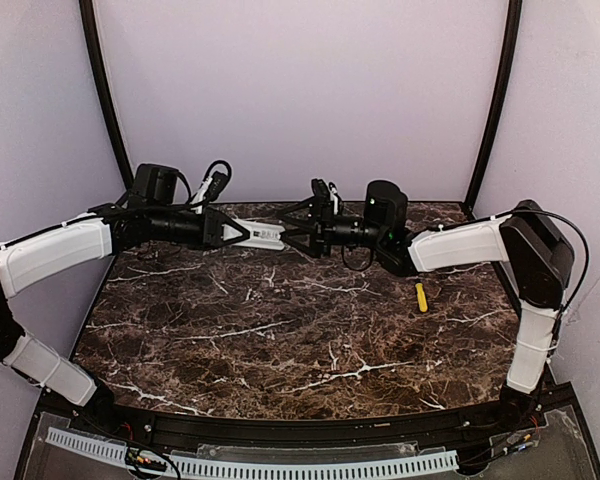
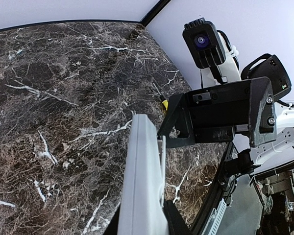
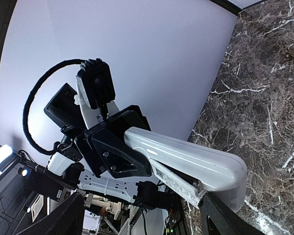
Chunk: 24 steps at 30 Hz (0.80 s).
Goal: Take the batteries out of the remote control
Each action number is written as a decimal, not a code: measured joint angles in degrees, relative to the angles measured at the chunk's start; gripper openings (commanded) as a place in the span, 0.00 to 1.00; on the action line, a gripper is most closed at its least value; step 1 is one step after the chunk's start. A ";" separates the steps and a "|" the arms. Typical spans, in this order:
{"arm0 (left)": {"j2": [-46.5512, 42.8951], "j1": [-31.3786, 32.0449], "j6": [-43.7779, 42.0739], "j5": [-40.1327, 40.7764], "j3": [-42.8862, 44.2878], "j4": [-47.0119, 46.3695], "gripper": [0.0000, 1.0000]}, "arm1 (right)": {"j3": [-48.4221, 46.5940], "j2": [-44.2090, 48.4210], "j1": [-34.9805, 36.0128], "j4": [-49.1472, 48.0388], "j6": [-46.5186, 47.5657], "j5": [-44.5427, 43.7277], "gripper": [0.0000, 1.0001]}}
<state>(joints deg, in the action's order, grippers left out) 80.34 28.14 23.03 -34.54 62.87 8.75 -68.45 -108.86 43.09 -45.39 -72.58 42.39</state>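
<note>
The white remote control (image 1: 264,236) is held in the air over the back of the table, level between the two arms. My left gripper (image 1: 242,233) is shut on one end of it; in the left wrist view the remote control (image 2: 143,176) runs away from the left gripper (image 2: 143,224). My right gripper (image 1: 292,238) is open around the other end. In the right wrist view the remote control (image 3: 186,155) has a thin labelled cover (image 3: 179,183) standing ajar along its underside. One of the right fingers (image 3: 224,218) sits at that cover's tip. The batteries are hidden.
A yellow stick (image 1: 421,297) lies on the dark marble table (image 1: 280,340) at the right, below the right arm. Pale walls and black corner posts close in the back and sides.
</note>
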 measured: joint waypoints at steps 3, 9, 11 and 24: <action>0.00 0.17 -0.17 0.48 0.00 0.31 0.00 | 0.20 0.00 0.00 0.00 -0.09 0.07 0.80; 0.00 0.55 -0.44 1.44 0.55 1.25 0.00 | 0.37 0.00 0.00 0.02 -0.17 0.13 0.80; 0.00 0.76 -0.61 2.19 0.79 1.49 0.00 | 0.42 0.00 0.00 -0.02 -0.17 0.24 0.80; 1.49 1.84 -1.01 7.17 2.36 0.22 0.00 | 0.76 0.00 4.63 -1.90 -0.59 7.37 0.80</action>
<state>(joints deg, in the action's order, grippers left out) 81.82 29.98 22.02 -27.38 65.23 8.97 -67.68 -108.86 47.72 -47.29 -73.17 49.76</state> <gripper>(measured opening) 0.199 0.803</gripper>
